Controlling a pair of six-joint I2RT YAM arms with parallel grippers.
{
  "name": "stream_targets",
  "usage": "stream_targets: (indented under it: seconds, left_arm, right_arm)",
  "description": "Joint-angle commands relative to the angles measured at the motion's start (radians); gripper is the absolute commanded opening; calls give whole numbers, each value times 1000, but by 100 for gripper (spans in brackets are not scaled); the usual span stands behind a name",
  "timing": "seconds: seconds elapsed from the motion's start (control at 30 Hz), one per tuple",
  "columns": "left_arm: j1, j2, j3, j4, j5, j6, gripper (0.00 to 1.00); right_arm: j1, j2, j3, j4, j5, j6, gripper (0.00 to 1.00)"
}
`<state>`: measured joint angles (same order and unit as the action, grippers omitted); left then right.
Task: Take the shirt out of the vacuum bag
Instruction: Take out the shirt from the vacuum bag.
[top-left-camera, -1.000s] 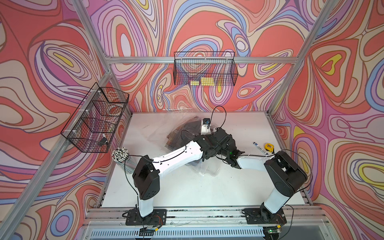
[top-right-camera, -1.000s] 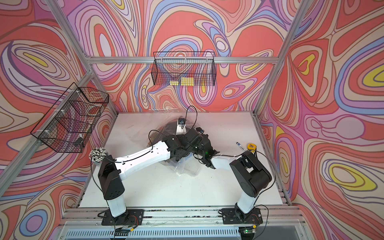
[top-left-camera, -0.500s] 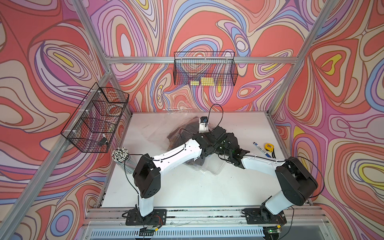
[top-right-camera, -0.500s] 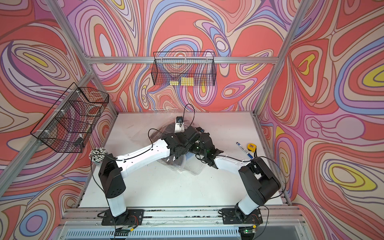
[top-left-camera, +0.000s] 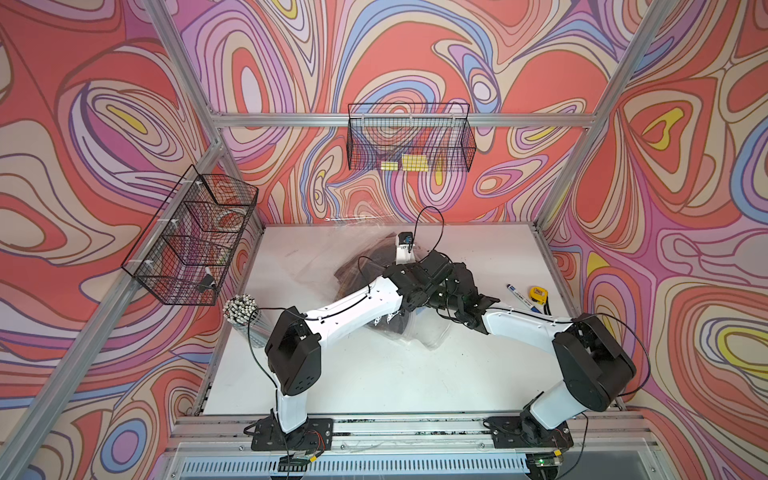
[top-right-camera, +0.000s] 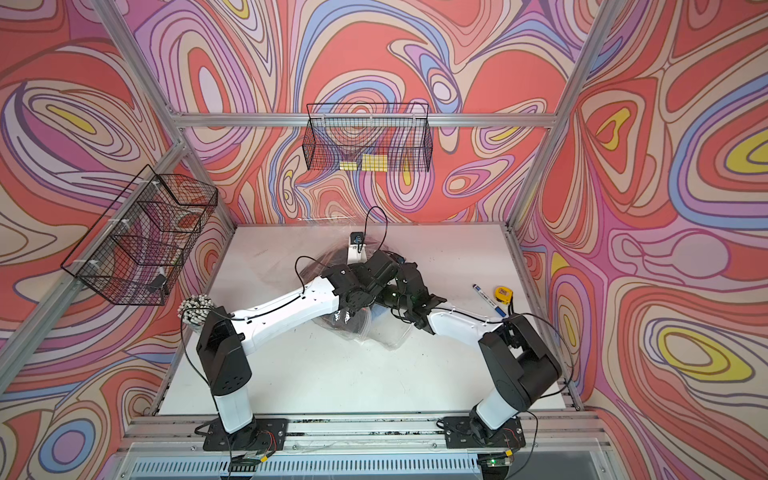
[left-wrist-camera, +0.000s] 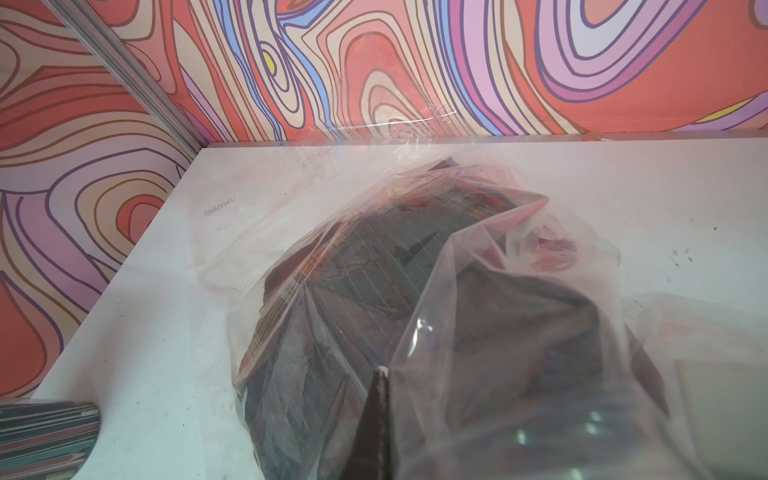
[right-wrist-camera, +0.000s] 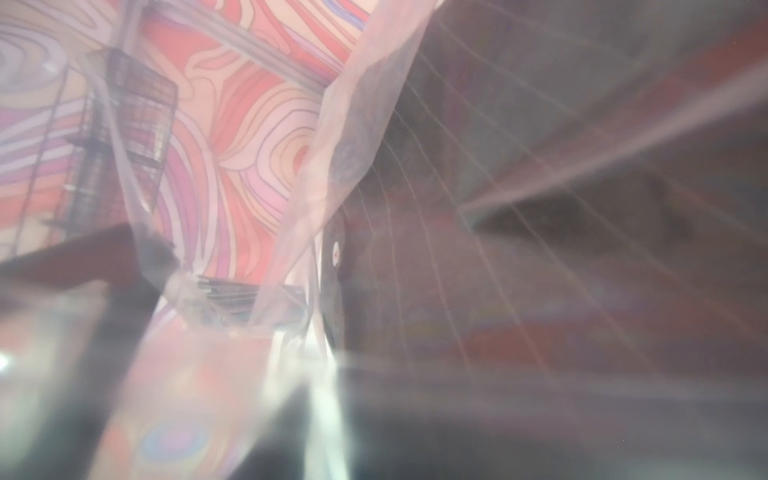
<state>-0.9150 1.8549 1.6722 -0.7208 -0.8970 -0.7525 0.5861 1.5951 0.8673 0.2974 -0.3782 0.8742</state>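
**Shirt yet to leave its bag**

Extraction was the step in hand, and apparently at an early stage. The shirt (left-wrist-camera: 365, 266), dark cloth with red patches, lay bunched wholly inside the vacuum bag (left-wrist-camera: 457, 257), directly ahead of the left tool (left-wrist-camera: 380, 382) on the white worktop (left-wrist-camera: 145, 332). That tool was closed to a narrow wedge, its tips apparently pinching a fold of film. The right tool (top-left-camera: 455, 282) sat close beside it, buried in plastic. Its wrist view was fogged, so whether it stood wide or narrow could not be told. The bag was clear, thin and crinkly, ribbed with fine lines, billowing loosely over the soft heap. The next move would likely call for one tool to anchor the film while the other reached the cloth through the mouth.
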Motion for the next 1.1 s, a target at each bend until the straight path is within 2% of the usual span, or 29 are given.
stream_targets:
  seconds: [0.0,0.23,0.47,0.63,0.83,0.9,0.97,1.03,1.07]
  left_arm:
    - [12,4,-14,-17,-1,8,0]
    - [14,-2,-14,-30,-8,17,0]
    - [18,-5,-15,-30,-10,28,0]
    - [18,6,-4,-45,-4,29,0]
    - [21,10,-1,-56,-8,27,0]
    - [21,11,-1,-56,-10,27,0]
    - [24,13,-1,-58,-8,25,0]
    - [25,15,-1,-59,-4,24,0]
    - [25,15,0,-60,-4,22,0]
  right_arm:
    - [9,6,0,17,-31,-22,48]
    - [9,-27,1,-121,-32,-85,49]
    - [11,-25,-90,-109,-52,-94,49]
    - [10,-2,-78,-167,-79,-133,49]
    - [9,-25,-82,-244,-54,-184,43]
    - [9,-28,-85,-247,-51,-183,35]
    - [9,-30,-94,-230,-57,-178,22]
    - [10,-33,-93,-234,-44,-177,5]
    - [9,-35,-93,-237,-32,-176,1]
